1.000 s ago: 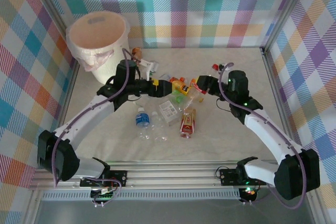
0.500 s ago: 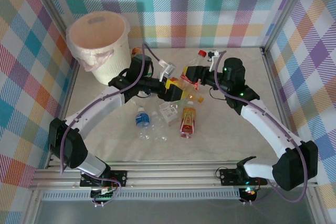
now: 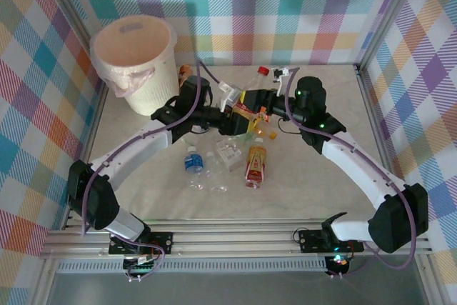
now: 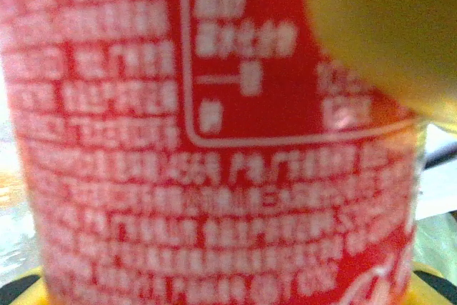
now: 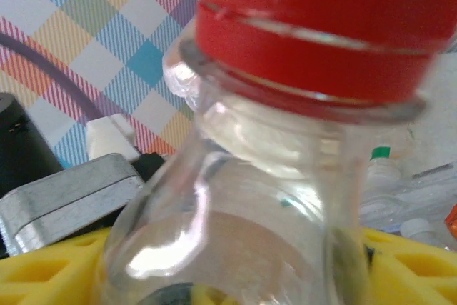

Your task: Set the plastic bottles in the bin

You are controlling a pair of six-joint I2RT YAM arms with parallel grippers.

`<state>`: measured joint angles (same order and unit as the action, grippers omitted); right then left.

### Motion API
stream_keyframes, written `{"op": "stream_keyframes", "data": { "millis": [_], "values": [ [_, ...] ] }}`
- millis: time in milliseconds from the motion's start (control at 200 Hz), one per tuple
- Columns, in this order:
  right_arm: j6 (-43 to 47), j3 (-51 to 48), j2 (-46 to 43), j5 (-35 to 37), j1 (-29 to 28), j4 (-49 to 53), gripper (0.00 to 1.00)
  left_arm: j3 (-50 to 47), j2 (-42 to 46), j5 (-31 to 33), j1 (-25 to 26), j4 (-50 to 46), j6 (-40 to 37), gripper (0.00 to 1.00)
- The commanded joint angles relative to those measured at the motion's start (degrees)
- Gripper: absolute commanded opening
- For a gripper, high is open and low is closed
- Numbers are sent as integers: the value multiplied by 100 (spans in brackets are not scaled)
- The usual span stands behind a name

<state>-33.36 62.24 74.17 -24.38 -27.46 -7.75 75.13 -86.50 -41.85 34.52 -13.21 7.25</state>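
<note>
Early stage: the bin (image 3: 153, 76), well left of the fingers, shows no bottle inside. Left gripper (image 3: 241, 113) fingers pinch the red-label bottle (image 3: 251, 96). Right gripper (image 3: 258, 96) fingers (image 5: 43, 269) flank its neck; grip undeterminable. Other plastic bottles (image 3: 255, 164) lie below, awaiting transfer.

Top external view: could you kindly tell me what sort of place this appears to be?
Probably a robot test cell, not a home: plaid-patterned walls enclose a table, two arms are bolted to an aluminium rail at its near edge, and crushed plastic bottles lie near a bin.
</note>
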Motion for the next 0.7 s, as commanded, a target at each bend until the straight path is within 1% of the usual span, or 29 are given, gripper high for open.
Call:
{"op": "stream_keyframes", "data": {
  "millis": [0,95,135,215,350,485,630,650,695],
  "values": [
    [11,-114,-249,3,-39,-215,84,-143,238,1226,6,100,104,47],
    [84,-204,-379,1,-45,-138,93,-240,295,1822,2,132,215,46],
    [129,-267,-440,2,-40,-146,100,-269,315,2076,2,143,265,46],
    [218,-389,-545,118,-34,-133,100,-337,393,2558,1,190,377,45],
    [384,-501,-675,572,-35,52,100,-540,618,3358,1,354,501,45],
    [853,-528,-741,797,-40,353,100,-544,800,4196,-51,96,598,45],
    [1016,-493,-746,1154,-40,736,100,-416,1029,5590,-107,-224,727,45],
    [1034,-485,-737,1198,-35,786,100,-408,1077,5735,-124,-427,732,45],
    [1048,-476,-715,1312,-40,880,100,-403,1191,5997,-167,-454,727,45]
  ]
}}
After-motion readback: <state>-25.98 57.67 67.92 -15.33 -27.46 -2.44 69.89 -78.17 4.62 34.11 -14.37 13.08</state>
